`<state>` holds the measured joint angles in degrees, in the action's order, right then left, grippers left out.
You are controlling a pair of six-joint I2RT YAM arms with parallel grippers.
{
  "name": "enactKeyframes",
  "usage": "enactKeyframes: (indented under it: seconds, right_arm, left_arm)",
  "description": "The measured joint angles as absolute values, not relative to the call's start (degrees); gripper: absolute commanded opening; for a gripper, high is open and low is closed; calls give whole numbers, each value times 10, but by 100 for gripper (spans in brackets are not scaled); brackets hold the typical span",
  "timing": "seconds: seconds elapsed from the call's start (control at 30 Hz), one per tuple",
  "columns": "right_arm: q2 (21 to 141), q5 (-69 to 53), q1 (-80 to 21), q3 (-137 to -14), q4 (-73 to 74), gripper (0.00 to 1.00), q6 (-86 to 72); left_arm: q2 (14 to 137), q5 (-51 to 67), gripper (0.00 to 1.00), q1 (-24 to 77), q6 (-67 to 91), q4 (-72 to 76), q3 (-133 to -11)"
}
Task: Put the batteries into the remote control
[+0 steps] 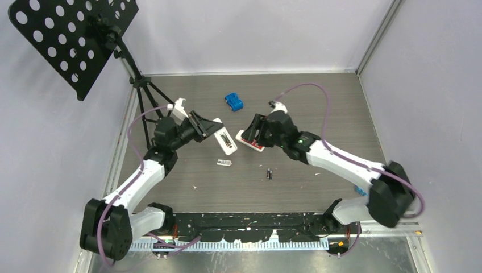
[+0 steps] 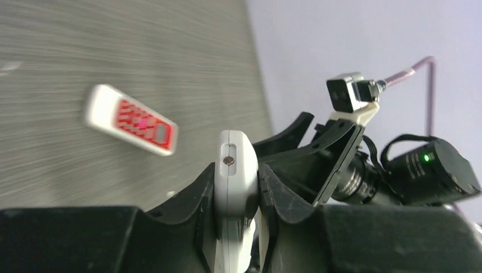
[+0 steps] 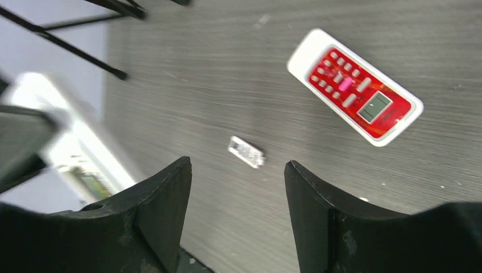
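the left tool (image 2: 236, 177) is closed narrow on a slim white plastic remote control (image 2: 230, 151), with its two black fingers pressed against the broad faces. in the left wrist view the white remote shows edge-on, rising out of the grip, with a small round dark spot near its top end. from above, the white remote sticks out ahead of the left tool, held off the grey wood-grain tabletop (image 1: 227, 187) and pointing toward the middle.

the right tool (image 3: 236, 170) stands wide open with nothing between its black fingers (image 3: 165, 199); only tabletop shows in the gap. it hangs above the tabletop and touches nothing that i can see. just beyond it lies a white rectangular remote with a red button face (image 3: 355, 85), flat and face up, with a small grey screen near one end. in the top view the right tool covers part of this red-faced remote.

a small pale rectangular plate (image 1: 224, 162) lies flat on the tabletop between the two tools, nearer the arm bases than the white remote. the batteries (image 1: 269, 173), two tiny dark slim cylinders, lie side by side on the tabletop to the right of the plate, apart from both tools and both remotes. whether any cell sits inside the white remote i cannot tell. a small blue plastic block (image 1: 233, 102) sits farther back. a black perforated music stand (image 1: 74, 34) on a tripod rises at the left rear corner.
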<state>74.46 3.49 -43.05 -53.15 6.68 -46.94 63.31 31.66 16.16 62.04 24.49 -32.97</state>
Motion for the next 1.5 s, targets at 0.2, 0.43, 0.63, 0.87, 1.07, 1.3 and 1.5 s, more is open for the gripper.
enactKeyframes:
  seconds: [0.2, 0.43, 0.63, 0.87, 1.07, 1.3, 1.5]
  right_arm:
    - [921, 63, -495, -607, 115, 65, -364]
    - [1036, 50, -562, -665, 127, 68, -114]
    - [1086, 14, -550, -690, 149, 66, 48]
    - [1126, -52, -544, -740, 170, 59, 135]
    - [1142, -81, -544, -762, 184, 32, 162]
    - [1141, -29, -545, -752, 143, 23, 138]
    - [1101, 29, -532, -693, 101, 23, 83]
  left_arm:
    - [605, 222, 0, 116, 546, 49, -353]
    - [585, 181, 0, 68, 519, -58, -353]
    - [588, 185, 0, 36, 513, -83, -353]
    - [590, 206, 0, 18, 503, -86, -352]
    - [590, 221, 0, 10, 503, -86, -352]
    - [598, 269, 0, 9, 502, -73, -350]
    - [599, 316, 0, 9, 511, -12, -333]
